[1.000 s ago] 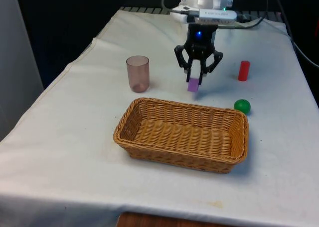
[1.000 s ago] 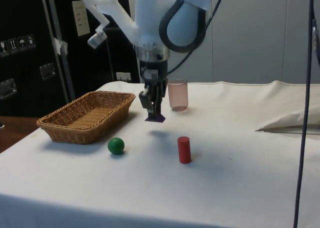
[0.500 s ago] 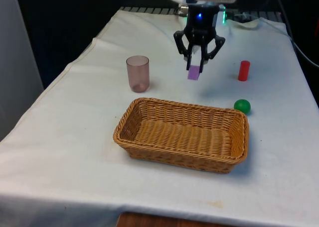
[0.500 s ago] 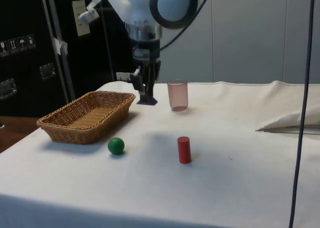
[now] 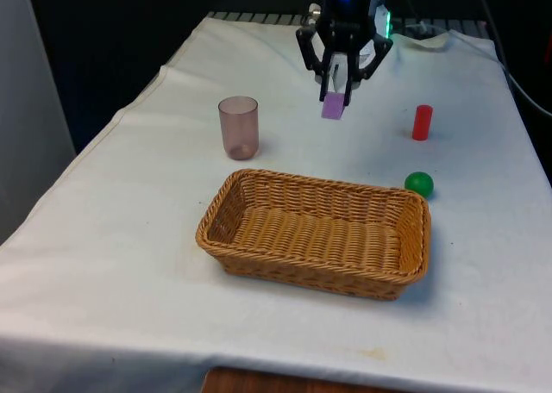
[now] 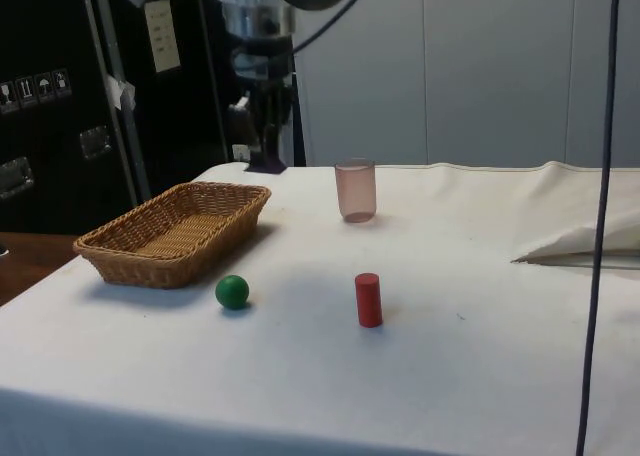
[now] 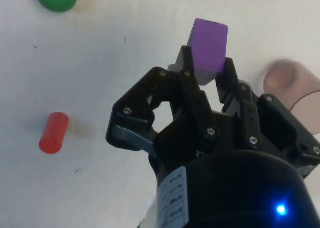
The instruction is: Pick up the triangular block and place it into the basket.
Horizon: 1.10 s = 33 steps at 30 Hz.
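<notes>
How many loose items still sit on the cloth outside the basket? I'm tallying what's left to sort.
3: a pink cup toward the front view's left, a red cylinder toward its right, and a green ball beside the basket. The gripper holds a purple block.

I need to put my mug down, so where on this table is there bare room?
Bare cloth lies on the near side of the basket, and toward the front view's left beyond the cup. It is crowded between the red cylinder and green ball, and under the claw holding the purple block.
</notes>
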Each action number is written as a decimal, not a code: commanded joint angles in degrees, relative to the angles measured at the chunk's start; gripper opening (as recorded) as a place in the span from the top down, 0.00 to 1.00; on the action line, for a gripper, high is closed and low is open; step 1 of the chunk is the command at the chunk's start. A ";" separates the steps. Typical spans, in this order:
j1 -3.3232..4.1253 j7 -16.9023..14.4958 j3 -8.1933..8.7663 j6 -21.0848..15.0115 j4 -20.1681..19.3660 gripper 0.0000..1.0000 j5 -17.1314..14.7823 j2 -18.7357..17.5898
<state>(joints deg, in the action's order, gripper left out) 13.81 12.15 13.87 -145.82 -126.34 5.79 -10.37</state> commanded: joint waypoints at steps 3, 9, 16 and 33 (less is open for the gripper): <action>-0.11 -0.46 0.00 2.06 2.58 0.67 -0.40 -0.63; -0.23 -0.69 -0.06 4.24 6.88 0.67 -0.63 -2.29; -0.11 -0.17 0.17 4.35 10.89 0.67 -0.17 -5.21; -0.86 -0.63 -0.06 4.93 23.49 0.67 -1.89 -16.96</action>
<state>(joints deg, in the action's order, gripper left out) 13.35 11.97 14.21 -140.95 -103.42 4.58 -26.70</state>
